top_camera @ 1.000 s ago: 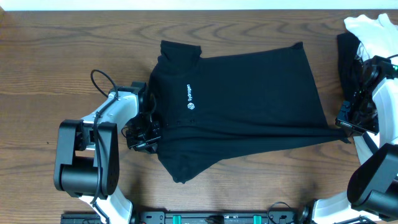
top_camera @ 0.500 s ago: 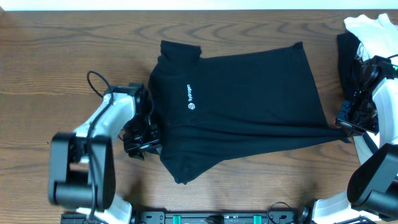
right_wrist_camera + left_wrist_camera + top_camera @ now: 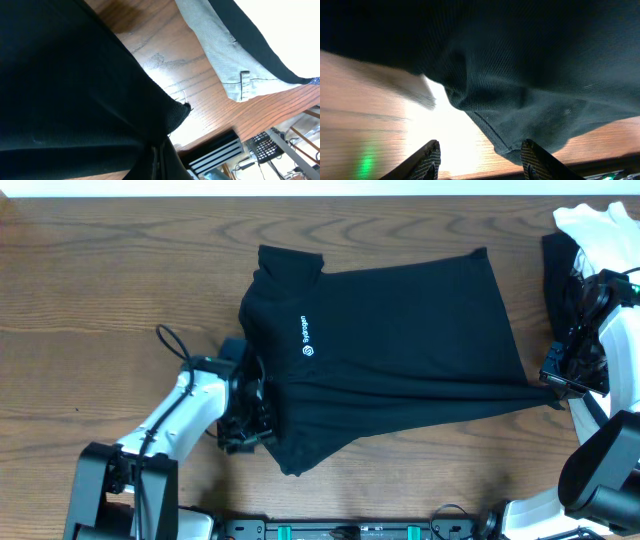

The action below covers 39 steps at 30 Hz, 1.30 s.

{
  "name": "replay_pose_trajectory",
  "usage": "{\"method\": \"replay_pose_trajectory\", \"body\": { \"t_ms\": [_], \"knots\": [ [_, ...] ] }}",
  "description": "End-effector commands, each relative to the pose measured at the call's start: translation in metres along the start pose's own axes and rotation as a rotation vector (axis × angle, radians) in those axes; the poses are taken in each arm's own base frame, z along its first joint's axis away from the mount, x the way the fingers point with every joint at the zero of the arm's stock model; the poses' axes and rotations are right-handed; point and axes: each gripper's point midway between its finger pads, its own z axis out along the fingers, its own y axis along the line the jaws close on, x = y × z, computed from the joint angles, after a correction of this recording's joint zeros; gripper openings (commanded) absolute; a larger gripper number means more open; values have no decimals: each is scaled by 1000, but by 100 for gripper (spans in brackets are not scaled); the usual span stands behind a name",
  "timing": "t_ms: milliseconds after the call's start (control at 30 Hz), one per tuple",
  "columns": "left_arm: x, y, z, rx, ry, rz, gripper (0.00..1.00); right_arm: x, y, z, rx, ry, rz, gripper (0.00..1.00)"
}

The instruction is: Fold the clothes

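1. Black T-shirt (image 3: 400, 330): soft knit, with a fine diagonal weave visible in the left wrist view. It lies spread across mid-worktop with the collar toward the left edge. A small white logo (image 3: 307, 338) sits on the chest.
2. Shape: one side is drawn into a long taut ridge running toward the right edge. A sleeve makes a pointed lobe toward the near edge.
3. Left gripper (image 3: 480, 159): at the shirt's near-left border. The jaws stand apart, and a rumpled hem fold hangs just above them, unpinched.
4. Right gripper (image 3: 557, 383): at the right edge. The jaws are closed on the shirt's corner, where the cloth is stretched to a point.
5. Far right corner: crumpled white cloth (image 3: 592, 222) lies beside more black fabric.
6. Worktop (image 3: 100, 280): brown wood grain with a glossy finish. There is bright glare under the left wrist.
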Motion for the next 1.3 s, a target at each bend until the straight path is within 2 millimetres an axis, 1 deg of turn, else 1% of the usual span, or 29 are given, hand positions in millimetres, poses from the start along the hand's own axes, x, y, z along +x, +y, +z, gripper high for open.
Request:
{"method": "replay_pose_trajectory", "body": {
  "t_ms": [0,100,300,433,567,633,667,700,733,767,1100,1133,1167,1267],
  "knots": [
    [12,-10,7,59,41,-30,53,-1,-4,-6,6,-28,24,1],
    [15,-13,9,57,45,-11,51,-1,-4,-6,6,-28,24,1],
    [19,-17,15,46,49,-28,48,-1,-4,-6,6,-28,24,1],
    [25,-15,21,34,61,-64,48,-1,-4,-6,6,-28,24,1],
    [24,-14,25,38,56,-76,47,-1,-4,-6,6,-28,24,1],
    [25,-13,25,36,58,-81,43,-1,-4,-6,6,-28,24,1],
    [25,-13,26,36,59,-81,38,-1,-4,-6,5,-27,24,1],
    [25,-13,26,36,59,-81,28,-1,-4,-6,5,-27,24,1],
    [25,-13,26,36,59,-82,22,0,-4,-6,6,-27,24,1],
    [25,-13,26,35,59,-82,19,0,-4,-6,6,-26,23,1],
    [29,-8,33,32,65,-107,20,1,-5,-6,7,-22,23,1],
    [29,-7,34,31,66,-108,20,1,-4,-6,6,-22,22,1],
    [29,-6,35,32,65,-107,24,1,-4,-6,6,-22,22,1],
    [27,-7,37,39,53,-108,26,1,-5,-6,7,-19,22,1]
  ]
}}
